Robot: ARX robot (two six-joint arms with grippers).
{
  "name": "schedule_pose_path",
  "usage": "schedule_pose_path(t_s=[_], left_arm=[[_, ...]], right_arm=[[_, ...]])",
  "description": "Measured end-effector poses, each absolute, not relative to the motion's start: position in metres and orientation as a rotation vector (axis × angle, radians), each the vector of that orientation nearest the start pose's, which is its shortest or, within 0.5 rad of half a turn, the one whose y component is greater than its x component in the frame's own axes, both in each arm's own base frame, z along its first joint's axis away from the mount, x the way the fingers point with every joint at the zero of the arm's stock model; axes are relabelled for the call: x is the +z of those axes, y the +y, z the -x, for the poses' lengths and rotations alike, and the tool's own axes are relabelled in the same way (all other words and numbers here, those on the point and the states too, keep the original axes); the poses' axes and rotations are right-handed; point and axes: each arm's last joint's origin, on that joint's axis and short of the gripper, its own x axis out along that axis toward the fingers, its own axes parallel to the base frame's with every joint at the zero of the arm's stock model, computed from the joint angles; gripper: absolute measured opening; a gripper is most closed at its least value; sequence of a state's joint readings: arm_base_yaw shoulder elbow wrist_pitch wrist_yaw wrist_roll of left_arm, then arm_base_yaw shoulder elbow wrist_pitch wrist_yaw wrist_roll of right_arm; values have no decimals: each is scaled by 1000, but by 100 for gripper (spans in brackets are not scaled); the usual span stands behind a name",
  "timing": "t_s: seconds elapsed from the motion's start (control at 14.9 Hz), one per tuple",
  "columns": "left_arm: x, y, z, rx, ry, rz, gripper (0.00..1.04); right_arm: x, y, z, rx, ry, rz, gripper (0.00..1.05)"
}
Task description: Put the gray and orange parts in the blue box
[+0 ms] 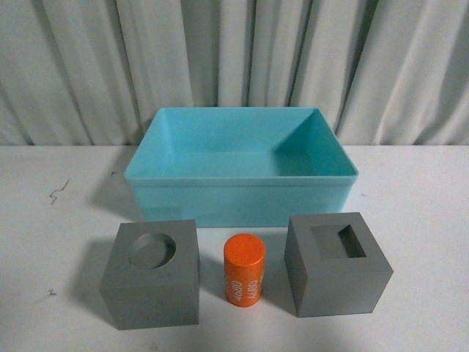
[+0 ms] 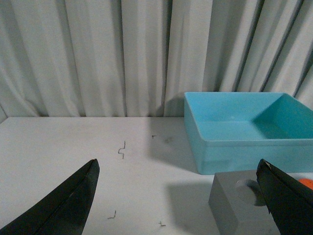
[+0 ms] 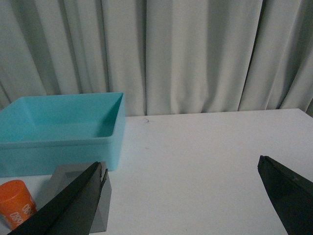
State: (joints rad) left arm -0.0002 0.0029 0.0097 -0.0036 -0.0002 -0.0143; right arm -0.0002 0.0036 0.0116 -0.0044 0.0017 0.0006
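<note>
Front view: the box [image 1: 242, 199] sits far centre on the table [image 1: 425, 220]. Nearer, left to right: round-hole cube [image 1: 152, 275], cylinder [image 1: 244, 269], square-hole cube [image 1: 337, 265].

Left wrist view: the left claw [image 2: 176, 164] gapes wide, and one finger partly hides the round-hole cube [image 2: 234, 200].

Right wrist view: the right claw [image 3: 181, 162] is also wide, with a finger covering most of the square-hole cube [image 3: 72, 171].

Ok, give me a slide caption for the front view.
Empty blue box behind a row of three parts: gray cube with round recess, orange cylinder, gray cube with rectangular recess.

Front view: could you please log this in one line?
blue box empty; round-recess cube, rectangular-recess cube, orange cylinder on table; left gripper, right gripper open
</note>
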Motion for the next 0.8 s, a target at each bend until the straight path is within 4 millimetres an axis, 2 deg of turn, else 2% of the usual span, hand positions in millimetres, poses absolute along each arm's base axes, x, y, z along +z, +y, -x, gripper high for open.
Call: schedule_pose_path(t_s=[0.8], left_arm=[[166, 0, -97, 0, -3, 14, 98]], right_arm=[[167, 0, -97, -2, -4, -1, 98]])
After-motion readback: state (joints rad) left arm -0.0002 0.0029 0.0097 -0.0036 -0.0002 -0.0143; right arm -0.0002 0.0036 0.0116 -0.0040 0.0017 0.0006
